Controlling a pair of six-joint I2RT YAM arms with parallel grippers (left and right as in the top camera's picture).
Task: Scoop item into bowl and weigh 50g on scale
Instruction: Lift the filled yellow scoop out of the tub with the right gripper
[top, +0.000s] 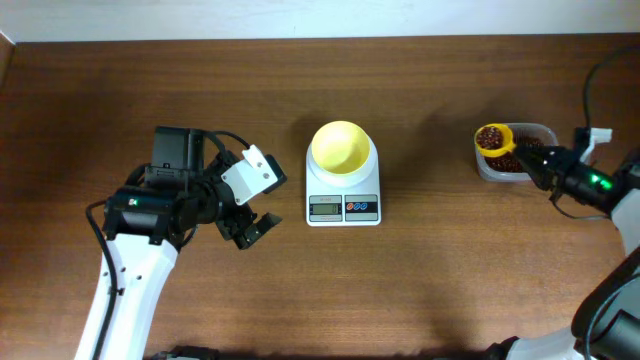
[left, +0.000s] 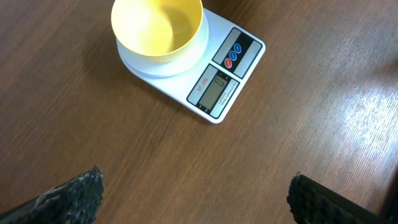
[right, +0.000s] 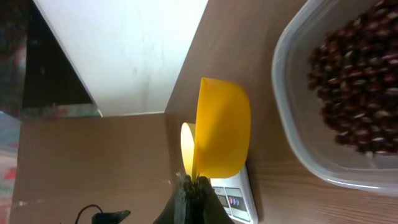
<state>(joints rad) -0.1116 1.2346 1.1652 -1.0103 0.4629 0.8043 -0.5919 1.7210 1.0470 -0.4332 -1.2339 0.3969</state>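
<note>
The pale yellow bowl (top: 340, 148) sits empty on the white scale (top: 343, 205) at the table's middle; both also show in the left wrist view, the bowl (left: 157, 26) on the scale (left: 224, 81). My right gripper (top: 532, 162) is shut on the handle of a yellow scoop (top: 493, 138) heaped with red-brown beans, held over the left end of a clear tub (top: 535, 132) of beans (right: 354, 93). In the right wrist view the scoop's cup (right: 221, 127) rises from my shut fingers (right: 194, 186). My left gripper (top: 250, 228) is open and empty, left of the scale.
The clear tub's rim (right: 292, 130) lies close right of the scoop. Bare wooden table lies between the tub and the scale. A white wall borders the table's far edge (top: 320, 20).
</note>
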